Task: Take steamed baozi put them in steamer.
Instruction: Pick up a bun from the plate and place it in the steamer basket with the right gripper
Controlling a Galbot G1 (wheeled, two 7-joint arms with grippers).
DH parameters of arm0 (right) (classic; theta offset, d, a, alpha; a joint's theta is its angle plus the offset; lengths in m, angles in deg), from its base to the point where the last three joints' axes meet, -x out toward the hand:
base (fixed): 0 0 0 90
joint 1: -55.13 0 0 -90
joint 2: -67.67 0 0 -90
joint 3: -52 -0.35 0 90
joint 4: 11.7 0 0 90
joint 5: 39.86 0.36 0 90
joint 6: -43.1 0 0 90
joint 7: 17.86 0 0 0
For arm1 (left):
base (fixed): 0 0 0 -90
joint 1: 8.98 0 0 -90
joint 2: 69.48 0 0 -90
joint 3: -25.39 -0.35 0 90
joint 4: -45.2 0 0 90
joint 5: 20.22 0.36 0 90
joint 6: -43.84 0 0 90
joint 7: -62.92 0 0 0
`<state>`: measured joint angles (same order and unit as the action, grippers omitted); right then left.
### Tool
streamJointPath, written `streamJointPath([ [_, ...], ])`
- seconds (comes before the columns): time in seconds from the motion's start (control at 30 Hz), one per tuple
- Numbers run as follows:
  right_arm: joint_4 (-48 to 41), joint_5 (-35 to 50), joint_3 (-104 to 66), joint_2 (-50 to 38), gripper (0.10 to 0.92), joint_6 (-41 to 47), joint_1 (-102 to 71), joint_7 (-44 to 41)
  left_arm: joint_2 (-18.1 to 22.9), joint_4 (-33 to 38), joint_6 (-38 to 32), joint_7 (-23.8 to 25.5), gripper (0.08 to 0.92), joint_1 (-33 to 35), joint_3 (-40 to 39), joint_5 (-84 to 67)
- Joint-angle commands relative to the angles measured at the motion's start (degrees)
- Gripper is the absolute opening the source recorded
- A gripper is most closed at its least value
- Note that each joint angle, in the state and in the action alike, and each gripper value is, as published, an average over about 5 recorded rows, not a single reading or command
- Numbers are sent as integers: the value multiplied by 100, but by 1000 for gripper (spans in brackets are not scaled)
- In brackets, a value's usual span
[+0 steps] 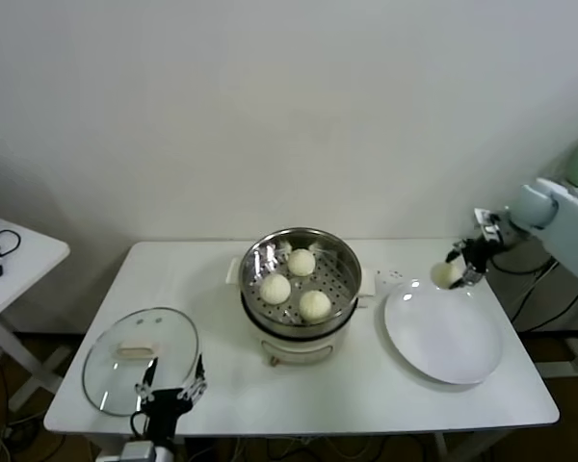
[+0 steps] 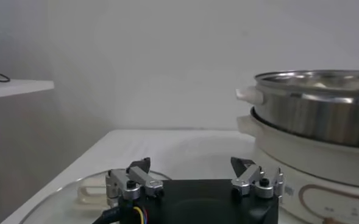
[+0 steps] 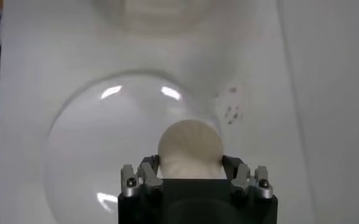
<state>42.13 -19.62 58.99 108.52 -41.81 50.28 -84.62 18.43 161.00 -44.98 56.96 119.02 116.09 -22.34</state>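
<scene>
— Three steamed baozi (image 1: pixel 297 282) are being held in the steamer (image 1: pixel 342 265); where is the fourth baozi (image 3: pixel 190 148) being kept?

— It is being gripped between the right gripper's (image 3: pixel 190 171) jaws, closed against its sides, apparently lifted just above the white plate's (image 1: pixel 453 345) far rim.

— And the left gripper (image 2: pixel 193 173)?

— It is being parked over the glass lid (image 1: pixel 125 356) on the worktop (image 1: pixel 385 395), jaws spread, holding nothing.
</scene>
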Motion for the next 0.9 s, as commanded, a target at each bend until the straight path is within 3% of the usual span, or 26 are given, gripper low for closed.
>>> streamJointPath([
  [0.03, 306, 2858, 2547, 1112, 687, 556, 2496, 122, -10, 60, 11, -79, 823, -18, -146, 43],
  [0.47, 321, 3236, 2667, 2516, 687, 755, 2135, 302, -31, 296, 69, -352, 823, -129, -285, 21],
  [0.9, 181, 2848, 2597, 2927, 687, 749, 1415, 335, -74, 261, 53, -306, 823, -89, -122, -39],
])
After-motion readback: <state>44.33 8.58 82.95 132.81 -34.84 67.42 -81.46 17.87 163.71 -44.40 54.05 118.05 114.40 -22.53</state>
